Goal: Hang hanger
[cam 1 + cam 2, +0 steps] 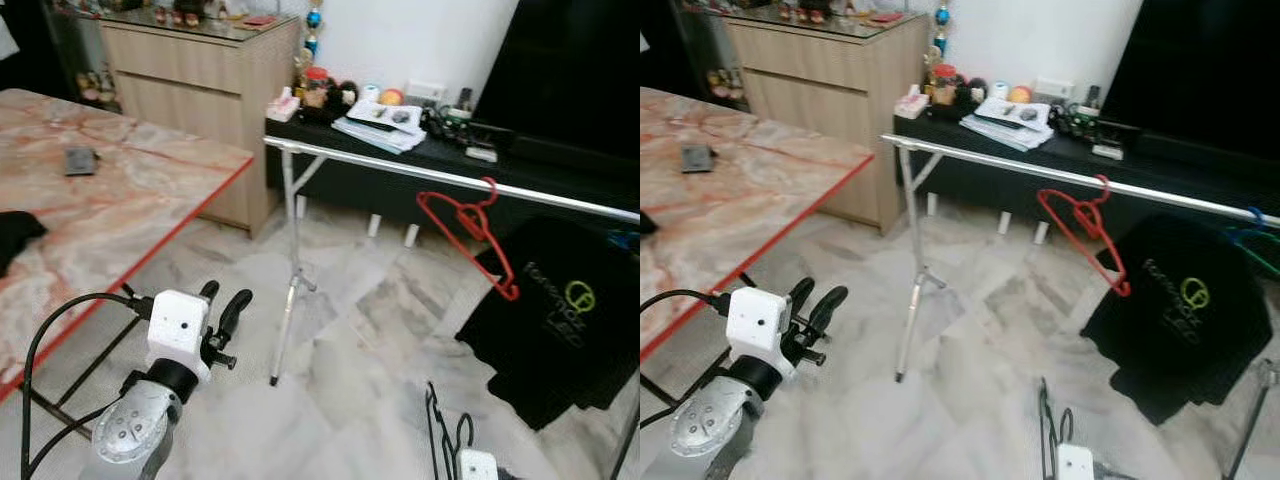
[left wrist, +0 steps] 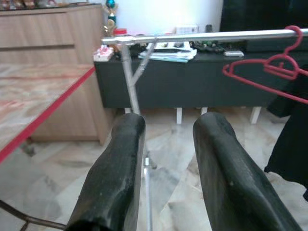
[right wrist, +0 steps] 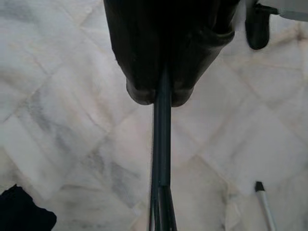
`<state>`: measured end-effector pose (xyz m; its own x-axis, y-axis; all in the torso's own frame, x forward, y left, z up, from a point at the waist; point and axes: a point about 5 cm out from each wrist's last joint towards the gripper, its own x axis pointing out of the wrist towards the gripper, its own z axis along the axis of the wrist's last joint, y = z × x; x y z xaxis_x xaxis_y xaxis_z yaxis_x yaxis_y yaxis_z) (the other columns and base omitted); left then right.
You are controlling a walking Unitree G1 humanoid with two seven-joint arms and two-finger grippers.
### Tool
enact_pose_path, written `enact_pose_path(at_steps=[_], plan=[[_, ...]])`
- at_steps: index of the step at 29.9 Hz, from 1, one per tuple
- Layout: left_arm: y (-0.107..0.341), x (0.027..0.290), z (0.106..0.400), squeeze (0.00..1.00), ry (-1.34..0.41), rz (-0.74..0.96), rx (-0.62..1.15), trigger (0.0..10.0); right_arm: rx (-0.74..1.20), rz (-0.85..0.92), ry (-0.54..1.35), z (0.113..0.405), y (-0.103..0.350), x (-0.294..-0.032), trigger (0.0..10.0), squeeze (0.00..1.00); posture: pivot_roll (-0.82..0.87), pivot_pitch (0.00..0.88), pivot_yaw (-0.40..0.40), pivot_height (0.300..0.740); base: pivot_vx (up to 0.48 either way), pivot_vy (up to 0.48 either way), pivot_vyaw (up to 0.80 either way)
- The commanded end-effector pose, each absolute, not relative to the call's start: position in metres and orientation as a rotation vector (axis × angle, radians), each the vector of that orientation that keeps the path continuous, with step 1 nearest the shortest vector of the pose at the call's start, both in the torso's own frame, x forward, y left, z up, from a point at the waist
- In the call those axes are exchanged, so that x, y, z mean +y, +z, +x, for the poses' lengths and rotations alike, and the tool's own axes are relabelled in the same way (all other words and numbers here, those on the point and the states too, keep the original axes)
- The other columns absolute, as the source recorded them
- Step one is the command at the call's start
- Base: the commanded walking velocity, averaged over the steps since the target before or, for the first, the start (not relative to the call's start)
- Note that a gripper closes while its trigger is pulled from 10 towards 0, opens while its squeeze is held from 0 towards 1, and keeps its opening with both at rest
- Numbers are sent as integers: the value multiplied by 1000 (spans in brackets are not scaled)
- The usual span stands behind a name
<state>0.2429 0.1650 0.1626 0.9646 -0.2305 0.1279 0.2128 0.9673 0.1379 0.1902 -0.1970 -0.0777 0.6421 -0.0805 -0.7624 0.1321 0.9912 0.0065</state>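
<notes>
Marble floor, rail with red hanger, right gripper jaws clamped on black hanger, left gripper jaws apart

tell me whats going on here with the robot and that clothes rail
The robot stands on a marble floor facing a silver clothes rail. Its right gripper is shut on a dark hanger, held well above the floor and not yet on the rail. Its left gripper is open and empty, raised in front of the rail. A red hanger and a black T-shirt already hang on the rail.
</notes>
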Motion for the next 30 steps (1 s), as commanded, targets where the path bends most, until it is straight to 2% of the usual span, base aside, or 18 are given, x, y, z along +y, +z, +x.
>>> enact_pose_path(at_steps=[1,9,12,14,19,22,25,30], plan=[[163,160,243,0,-247,123,-146,10000,857,66,-144,189,-77,-203,10000,0,184,77,-62,740,0,-240,0],[139,163,243,0,-316,185,-22,10000,819,46,-58,195,-73,-200,10000,0,188,84,-64,740,0,-60,0],[122,171,245,0,-332,278,52,10000,800,-48,77,200,-70,-197,10000,0,179,87,-70,740,0,0,0],[110,172,246,0,-404,392,101,10000,787,-159,222,205,-66,-193,10000,0,177,87,-74,740,0,0,0],[102,170,250,0,-489,458,122,10000,751,-296,408,211,-61,-186,10000,0,171,85,-78,740,0,0,0],[103,164,252,0,-580,467,110,10000,729,-316,530,213,-58,-179,10000,0,171,84,-81,740,0,0,0],[105,156,253,0,-696,479,108,10000,718,-411,708,214,-56,-170,10000,0,164,81,-84,740,0,0,0],[100,149,256,0,-862,566,138,10000,726,-537,861,213,-56,-165,10000,0,163,79,-94,740,0,0,0]])
